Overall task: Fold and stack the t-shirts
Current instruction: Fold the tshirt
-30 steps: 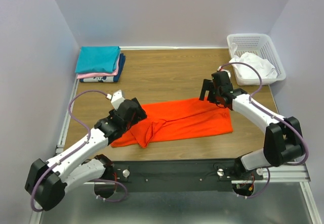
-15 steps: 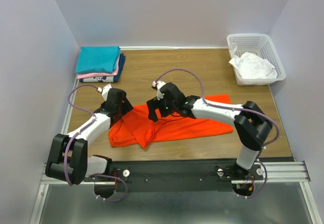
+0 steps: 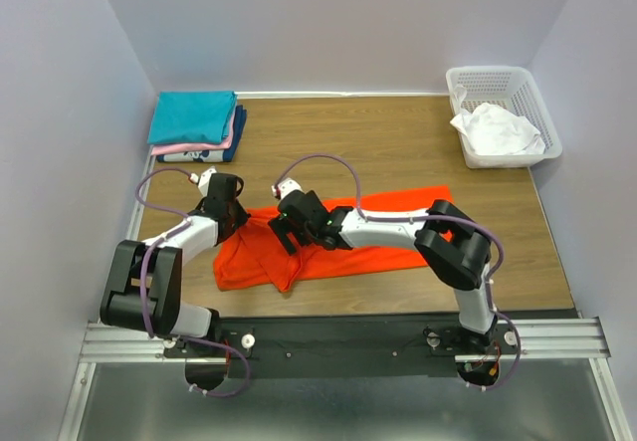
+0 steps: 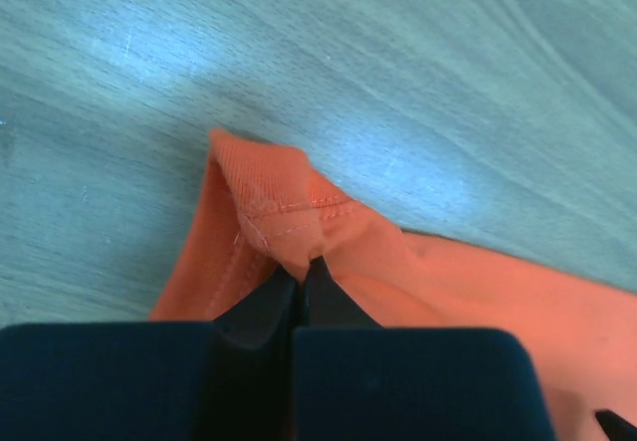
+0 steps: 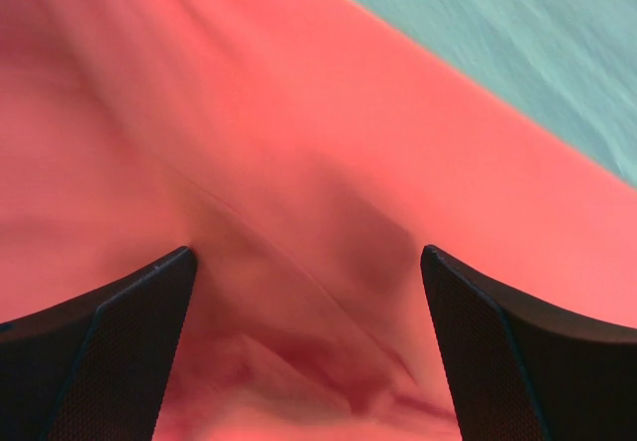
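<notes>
A bright orange-red t-shirt (image 3: 254, 260) lies crumpled across the middle of the wooden table. My left gripper (image 3: 242, 219) sits at its upper left edge. In the left wrist view the jaws (image 4: 301, 274) are shut on a stitched hem corner of the orange shirt (image 4: 284, 207), pinched up off the wood. My right gripper (image 3: 288, 226) reaches far left across the shirt. It stands open just above the cloth (image 5: 299, 112), with a fold between its fingers (image 5: 149, 322) and nothing gripped. Folded t-shirts are stacked at the back left, teal (image 3: 192, 114) over pink and navy.
A white lattice basket (image 3: 518, 84) at the back right holds a crumpled white shirt (image 3: 495, 129). The right arm lies low over the orange shirt from right to left. Grey walls close in the table on three sides.
My left gripper closed on the shirt's hem at its upper left edge. The right arm swept left across the shirt from the right end to beside the left gripper, staying open.
</notes>
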Tool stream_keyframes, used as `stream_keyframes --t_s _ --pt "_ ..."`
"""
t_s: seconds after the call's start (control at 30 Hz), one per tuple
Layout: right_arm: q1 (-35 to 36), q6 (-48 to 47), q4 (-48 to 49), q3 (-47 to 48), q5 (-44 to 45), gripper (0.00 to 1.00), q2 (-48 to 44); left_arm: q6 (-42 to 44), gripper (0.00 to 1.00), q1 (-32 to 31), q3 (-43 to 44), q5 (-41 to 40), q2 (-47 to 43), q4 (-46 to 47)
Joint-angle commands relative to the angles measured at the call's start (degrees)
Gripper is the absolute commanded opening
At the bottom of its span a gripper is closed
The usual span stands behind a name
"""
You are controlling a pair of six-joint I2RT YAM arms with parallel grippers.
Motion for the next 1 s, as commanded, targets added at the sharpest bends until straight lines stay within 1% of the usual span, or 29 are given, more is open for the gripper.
stream_keyframes --t_s 0.0,0.07,0.17,0.27,0.43,0.63,0.7,0.73,0.77,0.8,0.83,0.87,0.9,0.93,0.97 --pt "0.46 3.26 -2.7 -6.85 8.88 1.0 -5.59 0.44 0.0 1.19 1.01 0.9 1.36 1.38" --pt "0.38 5.63 -2.96 -9.33 9.06 1.0 -8.74 0.44 0.0 1.72 1.09 0.73 1.88 1.55" --pt "0.46 9.4 -3.22 -13.64 6.87 1.0 -11.91 0.53 0.0 2.68 1.09 0.55 1.88 1.38" --pt "0.37 10.56 -3.66 -17.15 5.99 1.0 -13.85 0.62 0.0 3.21 1.27 0.9 1.8 1.38" --pt "0.46 12.14 -4.45 -19.62 8.01 1.0 -16.32 0.88 0.0 3.74 2.23 1.43 1.8 1.38" --pt "0.46 13.37 -5.16 -20.06 6.51 1.0 -18.25 1.76 0.0 4.0 3.82 3.36 1.19 0.76" --pt "0.46 14.07 -5.07 -19.8 6.69 1.0 -20.01 1.85 0.05 4.0 3.55 4.24 0.4 0.41" --pt "0.46 14.86 -5.07 -19.62 7.12 1.0 -20.62 1.85 0.06 4.0 3.03 4.24 -0.65 0.15" --pt "0.38 15.21 -5.07 -19.54 7.39 1.0 -21.32 1.85 0.2 4.0 2.76 4.42 -1.19 0.06" --pt "0.46 15.57 -5.07 -19.53 7.74 1.0 -22.46 2.02 0.26 4.0 2.41 4.76 -1.63 -0.12" --pt "0.46 15.74 -5.07 -19.71 7.92 1.0 -23.08 2.02 0.42 4.0 1.63 4.86 -2.59 -0.73" --pt "0.46 16.09 -5.07 -19.88 8.09 1.0 -23.7 2.02 0.47 4.0 1.1 5.2 -3.03 -0.82" --pt "0.46 16.27 -5.07 -20.06 8.27 1.0 -24.05 2.02 0.48 4.0 0.66 5.29 -3.65 -0.99" --pt "0.38 16.36 -5.07 -20.32 8.36 1.0 -24.92 1.85 0.58 4.0 -0.57 5.47 -5.04 -1.52" --pt "0.46 16.53 -5.07 -20.5 8.44 1.0 -25.28 1.93 0.59 4.0 -1.19 5.99 -5.84 -1.52"
